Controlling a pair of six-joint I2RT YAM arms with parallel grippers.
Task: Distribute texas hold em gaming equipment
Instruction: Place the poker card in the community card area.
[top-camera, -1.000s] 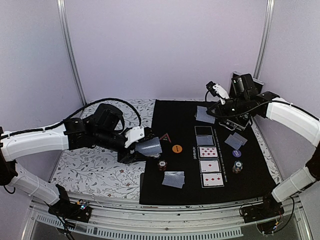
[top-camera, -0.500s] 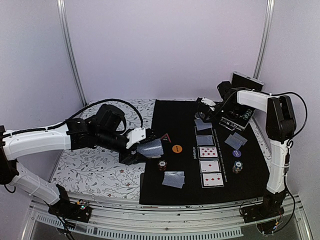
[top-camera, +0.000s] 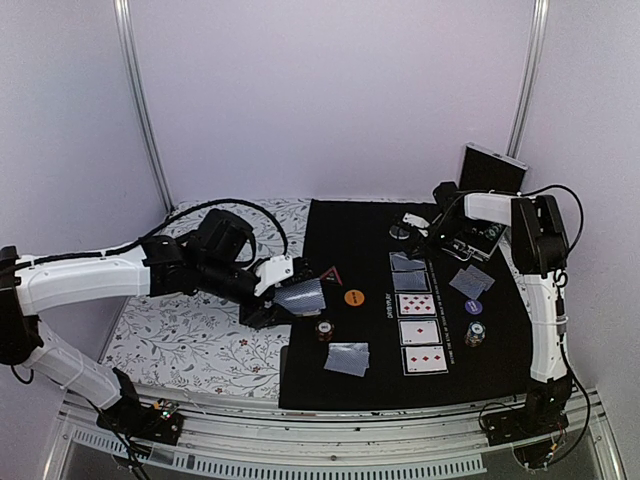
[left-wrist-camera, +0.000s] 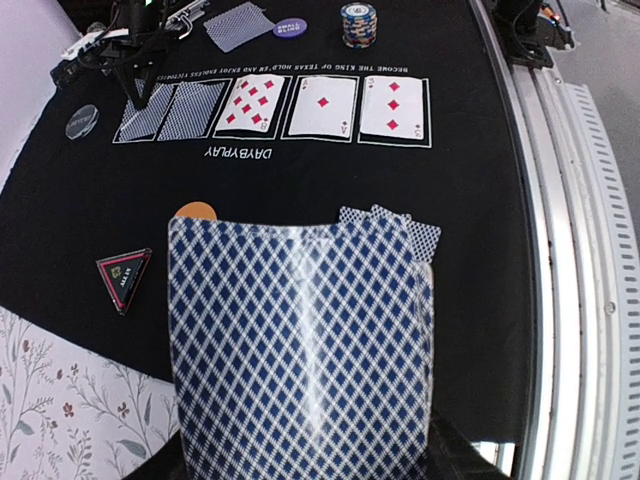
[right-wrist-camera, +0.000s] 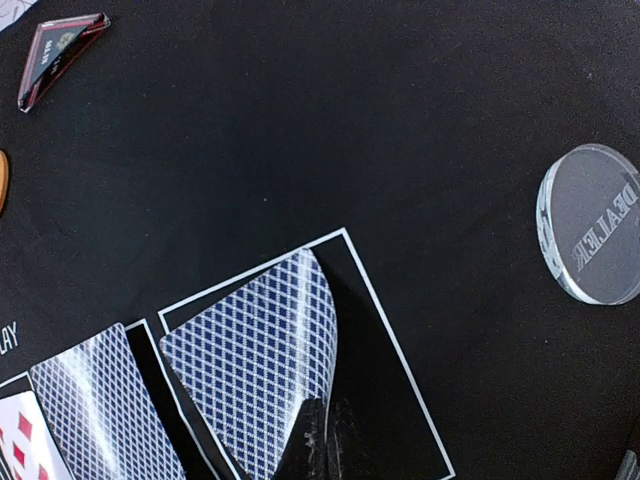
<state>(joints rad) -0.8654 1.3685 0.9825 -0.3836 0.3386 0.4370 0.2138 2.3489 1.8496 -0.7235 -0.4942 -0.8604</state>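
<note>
1. Looks well along: shows three face-up cards (left-wrist-camera: 322, 105), all diamonds, filling the near end of the printed row of boxes (right-wrist-camera: 395, 380), and a face-down card (left-wrist-camera: 190, 112) in the box beyond them.
2. Pinches the last card (right-wrist-camera: 250, 350) at the far end of the row with the right fingers (right-wrist-camera: 322, 445) pressed together on its edge; leaves it bowed upward, not yet flat in its box.
3. Grips the deck (left-wrist-camera: 300, 350) just left of the row with the left fingers (top-camera: 285, 300), closed partway onto the stack.
4. Shows a left pair (top-camera: 347, 358) of face-down cards beside the row's near end and a right pair (top-camera: 470, 282) across the row, plus a left chip stack (top-camera: 325, 330) and a right chip stack (top-camera: 474, 334).
5. Places the orange disc (top-camera: 354, 297) and red triangle (right-wrist-camera: 60, 45) left of the row, the purple disc (top-camera: 474, 307) right of it, and the dealer disc (right-wrist-camera: 590, 225) just past its far end.
6. Seems to leave only flattening that last card and perhaps parking the deck.
7. Reads as thin, glossy, springy card with lattice-printed backs; a matte black mat (top-camera: 350, 235) under the row; thick clear plastic with engraved letters for the dealer disc; round, stripe-edged chips; a flat, round-cornered triangle with a red rim; a flower-printed table (top-camera: 190, 340) left of the row.
</note>
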